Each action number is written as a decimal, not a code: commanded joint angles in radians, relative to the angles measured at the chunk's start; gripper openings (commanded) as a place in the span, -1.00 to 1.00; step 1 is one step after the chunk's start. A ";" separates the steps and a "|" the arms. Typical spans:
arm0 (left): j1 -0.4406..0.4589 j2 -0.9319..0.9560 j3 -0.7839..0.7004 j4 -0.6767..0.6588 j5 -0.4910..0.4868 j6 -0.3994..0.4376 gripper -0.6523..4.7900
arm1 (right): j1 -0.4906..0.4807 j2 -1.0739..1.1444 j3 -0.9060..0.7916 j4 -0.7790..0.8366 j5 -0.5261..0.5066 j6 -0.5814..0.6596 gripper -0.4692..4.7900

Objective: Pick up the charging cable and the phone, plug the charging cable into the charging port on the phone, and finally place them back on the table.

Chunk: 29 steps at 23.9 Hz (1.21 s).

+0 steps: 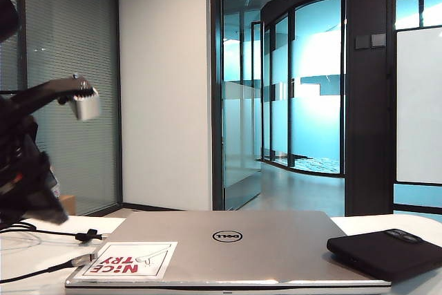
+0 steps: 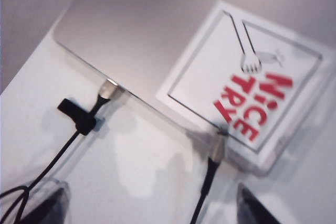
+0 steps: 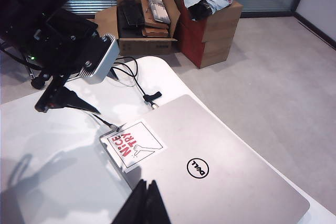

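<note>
The charging cable lies on the white table left of the laptop. In the left wrist view one silver plug tip, with the black strap knot behind it, touches the laptop's edge. A second plug tip lies by the sticker corner. My left gripper hovers open just above this spot, with the second cord between its fingers; it also shows in the right wrist view. The black phone lies flat at the far right; its charging port cannot be made out. My right gripper is shut and empty above the laptop lid.
A closed silver Dell laptop with a red-lettered sticker fills the middle of the table. Beyond the table's far edge, cardboard boxes stand on the floor. Loose black cord loops lie near the left arm.
</note>
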 commanded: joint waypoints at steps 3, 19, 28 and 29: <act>-0.001 -0.004 -0.001 -0.045 0.002 0.163 0.73 | 0.001 -0.001 0.008 0.023 -0.002 -0.002 -0.83; -0.001 0.090 -0.001 0.002 0.002 0.184 0.72 | 0.001 -0.001 0.008 0.023 -0.002 -0.002 -0.83; -0.001 0.155 0.000 0.082 0.002 0.184 0.72 | 0.000 -0.001 0.008 0.023 -0.001 -0.002 -0.83; -0.001 0.162 0.000 0.092 0.003 0.184 0.72 | 0.000 -0.001 0.008 0.024 -0.001 -0.002 -0.83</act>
